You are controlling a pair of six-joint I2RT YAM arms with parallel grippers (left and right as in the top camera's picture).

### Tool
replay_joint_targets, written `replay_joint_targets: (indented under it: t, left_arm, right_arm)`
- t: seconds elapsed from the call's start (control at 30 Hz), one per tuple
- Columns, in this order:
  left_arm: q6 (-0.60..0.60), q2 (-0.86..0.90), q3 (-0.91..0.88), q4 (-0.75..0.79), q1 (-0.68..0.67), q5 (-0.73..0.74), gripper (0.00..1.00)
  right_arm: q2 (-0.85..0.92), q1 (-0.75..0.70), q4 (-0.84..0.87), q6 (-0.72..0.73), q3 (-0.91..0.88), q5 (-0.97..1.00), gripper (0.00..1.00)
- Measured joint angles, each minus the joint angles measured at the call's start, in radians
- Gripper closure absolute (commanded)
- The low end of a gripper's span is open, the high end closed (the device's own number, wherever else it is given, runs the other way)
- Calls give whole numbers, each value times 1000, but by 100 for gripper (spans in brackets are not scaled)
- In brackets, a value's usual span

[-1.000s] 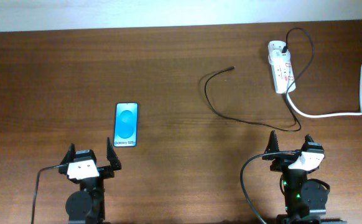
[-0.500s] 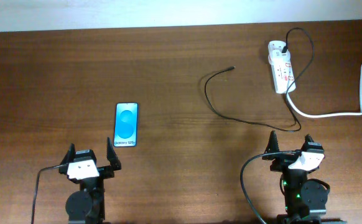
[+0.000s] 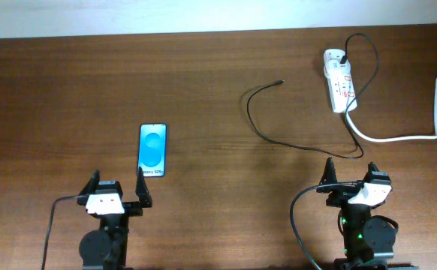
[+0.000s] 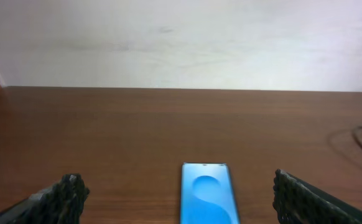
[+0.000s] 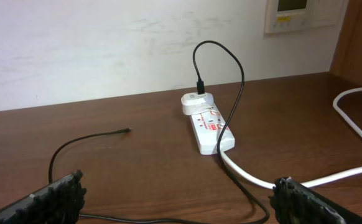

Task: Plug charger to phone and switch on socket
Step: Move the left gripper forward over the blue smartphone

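The charger (image 3: 247, 107) lies as a loose loop on the right half of the surface (image 3: 203, 67). Its black plug sits in the far end of the socket (image 3: 339, 81), near the far right corner, and its small free tip (image 5: 126, 130) rests flat toward the middle of the far edge. The phone (image 3: 152, 150) lies screen up and lit in the left half, about midway between the near and far edges and well apart from that tip.

The left gripper (image 3: 117, 178) hovers just short of the phone with its jaws spread wide and holding nothing. The right gripper (image 3: 351, 169) is equally spread and empty at the near edge, just beside the loop's near bend.

Several things could likely go wrong:
- The thin tip, lying flat on the wood, could slip out of a pinch or twist out of line with the port.
- The unbraced phone may slide when the tip is pushed in.
- Carrying the tip across could tighten the loop and drag the socket or catch the thick white cord (image 3: 399, 138).
- The red-marked switches sit close together, so a wide finger may press the wrong one.
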Motion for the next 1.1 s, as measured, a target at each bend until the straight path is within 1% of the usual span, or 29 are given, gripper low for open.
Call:
replay_joint_targets:
  t: [0.07,0.33,0.77,0.93,1.1]
  left_arm:
    - [0,0,1,-23,0,30,1]
    - [0,0,58,-135,0,67,1]
    - [0,5,298,-314,0,115,1]
    - [0,90,415,-340,0,124,1]
    - [0,287,565,-382,0,153,1]
  right_arm:
    - [0,0,0,0,0,0,2]
    - [0,0,0,1,0,0,2]
    - [0,0,0,1,0,0,2]
    - [0,0,0,0,0,0,2]
    - [0,0,0,1,0,0,2]
